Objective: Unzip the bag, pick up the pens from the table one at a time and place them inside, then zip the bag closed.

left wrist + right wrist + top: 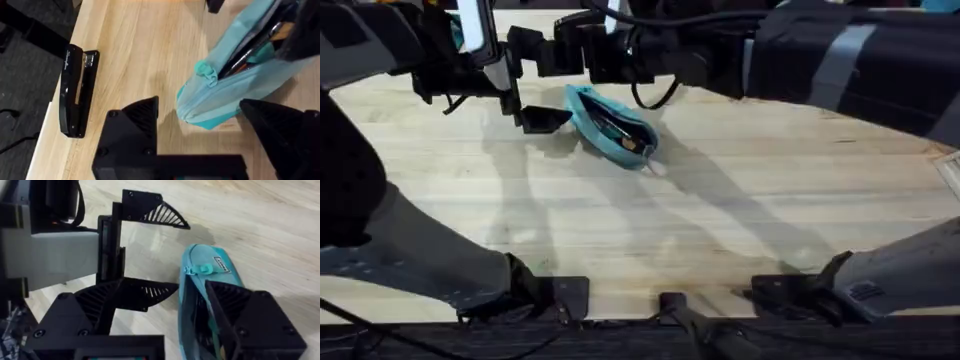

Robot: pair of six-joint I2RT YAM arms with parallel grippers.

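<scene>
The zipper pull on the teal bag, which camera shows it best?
The left wrist view: the zipper pull sits unobstructed at the bag's closed end. The right wrist view also shows it, smaller, beside the right end effector's finger. Overhead, it is too small to make out.

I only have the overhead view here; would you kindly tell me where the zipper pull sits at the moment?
Observer: The zipper pull sits near the end of the bag that faces the left gripper, and the mouth beyond it gapes open with pens inside.
Operator: Thank you. Is the left gripper clamped on that end?
Observer: No, its fingers are spread wide, one on either side of that end.
Operator: Is anything else lying close by?
Observer: A black stapler lies along the edge of the table, apart from the bag.
</scene>
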